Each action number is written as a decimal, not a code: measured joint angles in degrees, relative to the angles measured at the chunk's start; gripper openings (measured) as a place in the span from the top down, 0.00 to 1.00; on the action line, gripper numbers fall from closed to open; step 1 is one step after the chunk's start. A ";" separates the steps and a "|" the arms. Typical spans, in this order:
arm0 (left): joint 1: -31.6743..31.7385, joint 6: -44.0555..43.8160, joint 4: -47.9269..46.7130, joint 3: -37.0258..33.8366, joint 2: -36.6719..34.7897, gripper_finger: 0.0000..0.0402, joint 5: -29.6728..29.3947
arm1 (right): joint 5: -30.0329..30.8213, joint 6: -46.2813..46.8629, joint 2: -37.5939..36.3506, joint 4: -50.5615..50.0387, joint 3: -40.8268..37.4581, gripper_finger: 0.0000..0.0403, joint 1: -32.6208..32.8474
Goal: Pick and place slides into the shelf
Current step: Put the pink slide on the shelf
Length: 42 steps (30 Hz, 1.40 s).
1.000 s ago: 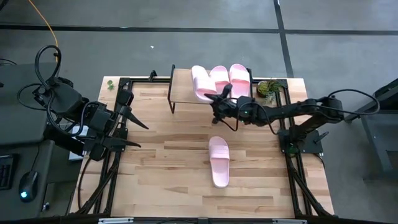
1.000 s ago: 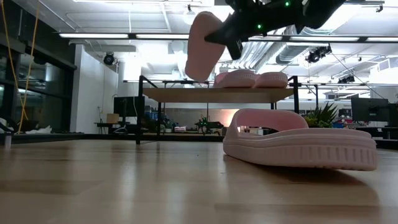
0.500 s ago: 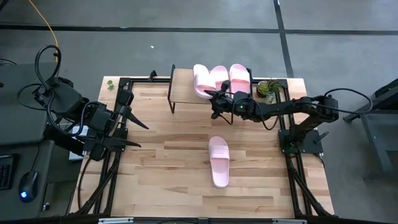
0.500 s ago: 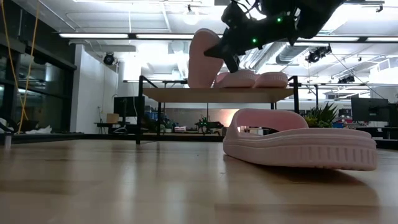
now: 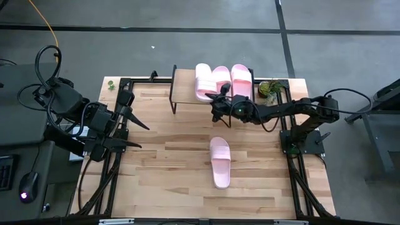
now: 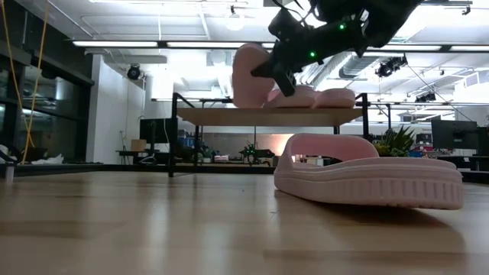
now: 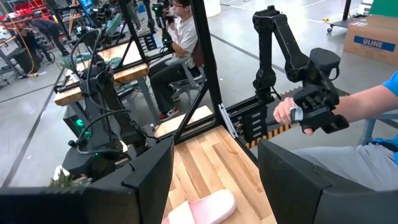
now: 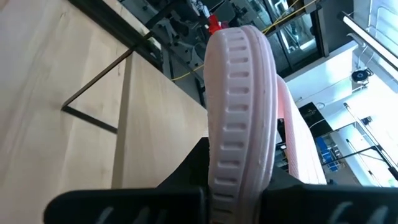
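The shelf (image 5: 182, 84) stands at the table's far edge. Two pale pink slides (image 5: 221, 76) (image 5: 241, 78) lie flat on its top. My right gripper (image 5: 218, 100) is shut on a third slide (image 5: 203, 80) at the left of those two, over the shelf top; in the low view this slide (image 6: 248, 75) stands steeply tilted. The fourth slide (image 5: 220, 162) lies sole-down on the table's middle, nearer the front. My left gripper (image 5: 142, 136) hangs open at the table's left side, far from all slides. My right gripper pinches the third slide's near end (image 8: 239, 162) between its two fingers (image 8: 186, 177), one on each face of the sole. It comes from the table's right side, reaching left to the shelf. The slide is tilted, and its lower end (image 6: 244, 105) meets the shelf top.
A small potted plant (image 5: 270, 89) sits at the shelf's right end. The shelf's left part (image 5: 181, 78) is bare wood. Black frame rails run along the table's left and right edges. A seated person and a second robot station show beyond the table in the left wrist view.
My right gripper has moved toward the far edge and down, carrying the third slide from the air just above the shelf onto its top. The slide has turned flatter, and its lower end now rests on the plank beside the other two.
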 joint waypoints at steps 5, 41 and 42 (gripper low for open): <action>0.00 -0.03 0.00 0.00 0.00 0.47 0.00 | 0.57 0.62 0.02 -0.85 0.00 0.96 2.13; 0.00 -0.85 -0.91 0.00 0.00 0.47 0.07 | 1.87 7.13 0.09 -6.80 -0.15 0.74 1.47; 0.00 -0.96 -1.17 0.00 0.00 0.47 0.06 | 1.44 7.38 0.09 -6.83 -0.15 0.72 1.49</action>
